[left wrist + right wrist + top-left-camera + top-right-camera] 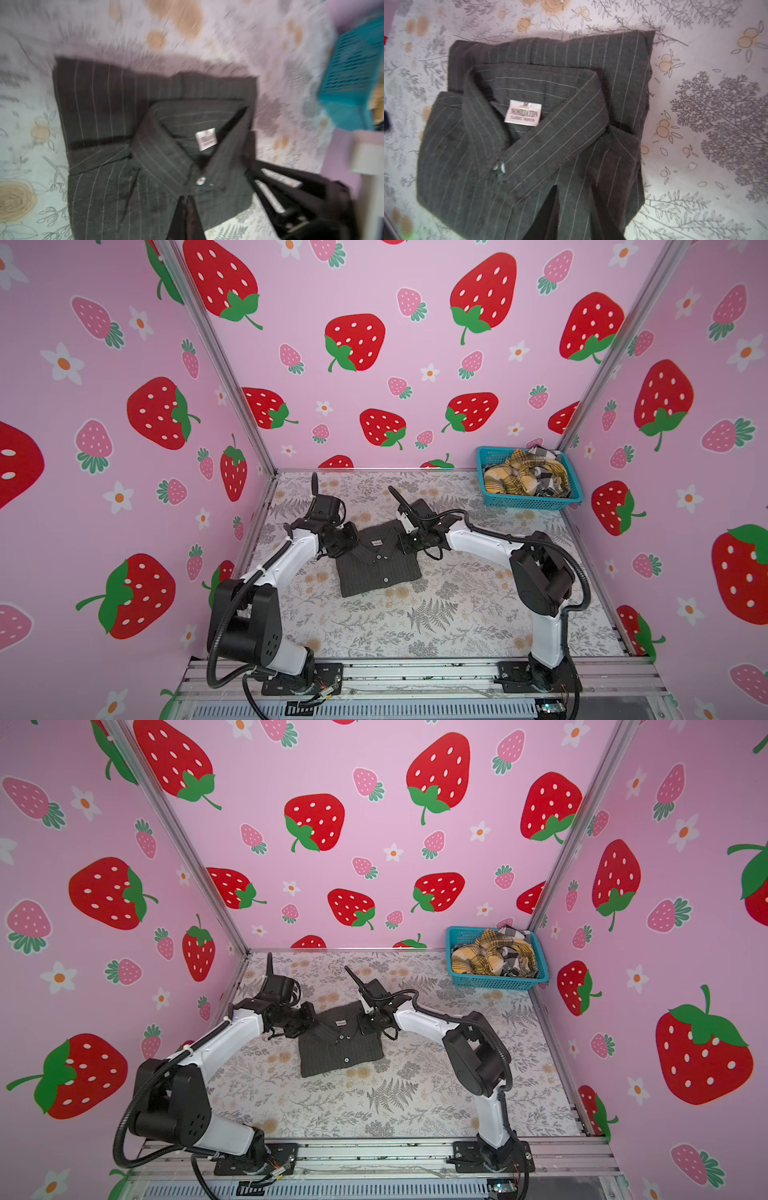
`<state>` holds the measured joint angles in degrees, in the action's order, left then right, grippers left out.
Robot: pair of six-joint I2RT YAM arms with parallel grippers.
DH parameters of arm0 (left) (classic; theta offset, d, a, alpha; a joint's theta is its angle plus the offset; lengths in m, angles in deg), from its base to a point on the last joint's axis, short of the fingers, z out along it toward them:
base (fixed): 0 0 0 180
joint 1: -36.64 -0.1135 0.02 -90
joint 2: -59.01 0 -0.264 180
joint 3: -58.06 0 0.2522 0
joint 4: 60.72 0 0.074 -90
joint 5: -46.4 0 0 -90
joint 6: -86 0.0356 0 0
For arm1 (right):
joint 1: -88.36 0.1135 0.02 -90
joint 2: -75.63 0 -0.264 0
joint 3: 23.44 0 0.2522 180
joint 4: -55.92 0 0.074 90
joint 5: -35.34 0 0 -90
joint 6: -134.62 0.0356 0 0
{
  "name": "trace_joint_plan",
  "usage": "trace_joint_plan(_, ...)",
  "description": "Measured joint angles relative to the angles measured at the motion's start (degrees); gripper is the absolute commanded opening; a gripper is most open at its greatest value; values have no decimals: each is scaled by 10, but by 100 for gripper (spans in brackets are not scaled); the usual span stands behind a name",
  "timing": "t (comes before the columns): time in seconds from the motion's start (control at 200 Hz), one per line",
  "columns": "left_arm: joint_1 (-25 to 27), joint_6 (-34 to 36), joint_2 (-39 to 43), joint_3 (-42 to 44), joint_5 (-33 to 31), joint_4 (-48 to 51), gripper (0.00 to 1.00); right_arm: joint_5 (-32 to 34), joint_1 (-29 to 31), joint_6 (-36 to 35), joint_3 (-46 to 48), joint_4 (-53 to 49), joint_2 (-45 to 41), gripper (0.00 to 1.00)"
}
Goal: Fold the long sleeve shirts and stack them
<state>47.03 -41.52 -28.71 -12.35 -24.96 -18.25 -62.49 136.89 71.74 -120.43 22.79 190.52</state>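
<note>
Left arm pose: We find the left arm (286, 556) reaching in from the near rail with its elbow bent, its forearm angled inward and its wrist tipped down.
Right arm pose: The right arm (482, 541) mirrors it, so the two wrists face each other.
Left gripper jaws: On the left gripper (186, 197) the jaws are closed together. We see no cloth pinched between them. The wrist view is blurred, so we cannot tell whether they touch the fabric.
Right gripper jaws: On the right gripper (574, 187) the jaws stand partly apart and hold nothing. Striped cloth shows flat in the gap.
Shirts counted: Three.
Charcoal pinstriped shirt (376, 568): One, folded into a rectangle. It lies directly beneath both sets of jaws on the table (415, 622). Its collar (550, 133) and label (523, 113) lie between the two grippers.
Mustard plaid shirt (511, 483): One, bunched up, well apart from the right jaws and beyond them.
Black-and-white checked shirt (546, 485): One, touching the plaid one and equally far from the jaws.
Basket (532, 502): One, turquoise mesh, holding both crumpled shirts.
Arms counted: Two.
</note>
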Motion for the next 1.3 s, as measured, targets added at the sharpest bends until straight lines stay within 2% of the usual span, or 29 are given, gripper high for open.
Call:
trace_joint_plan(0.11, -9, -8, -26, 47, 10, -2, 0, 0, -4, 0, 0, 0, 19, 27)
trace_joint_plan(0.295, -31, -9, -33, 63, 19, -21, 0, -2, -5, 0, 0, 1, 21, 26)
trace_joint_plan(0.325, -32, -9, -29, 66, 20, -22, 4, -2, -5, 0, 0, 0, 21, 26)
trace_joint_plan(0.34, -33, -9, -27, 68, 20, -22, 11, -2, -5, 0, 0, 0, 21, 27)
trace_joint_plan(0.375, -35, -10, -19, 69, 20, -21, 18, -3, -5, 0, 0, 0, 21, 27)
trace_joint_plan(0.51, -39, -5, 32, 60, 8, 1, 37, -1, -4, 0, -3, -18, 5, 28)
trace_joint_plan(0.595, -47, 6, 71, 41, -9, 19, 45, 6, -3, 0, -7, -31, -30, 31)
trace_joint_plan(0.82, -89, 44, 167, 44, -52, 47, 51, 27, -3, 7, 22, -19, -176, 42)
trace_joint_plan(0.98, -94, 54, 168, 84, -12, 61, 49, 22, -12, 25, 86, 8, -206, 50)
trace_joint_plan(1.075, -114, 53, 174, 125, 10, 66, 61, 11, -16, 33, 130, 11, -192, 51)
trace_joint_plan(1.09, -119, 50, 177, 130, 14, 68, 63, 9, -16, 34, 135, 11, -190, 54)
trace_joint_plan(1.135, -136, 49, 184, 139, 22, 75, 66, 2, -19, 38, 150, 10, -181, 56)
trace_joint_plan(1.195, -159, 45, 191, 141, 36, 76, 94, -6, -21, 42, 162, 10, -171, 57)
trace_joint_plan(1.215, -166, 49, 191, 141, 43, 74, 99, -8, -22, 42, 165, 10, -168, 58)
trace_joint_plan(1.301, -185, 45, 180, 141, 68, 66, 99, -15, -25, 42, 172, 10, -160, 58)
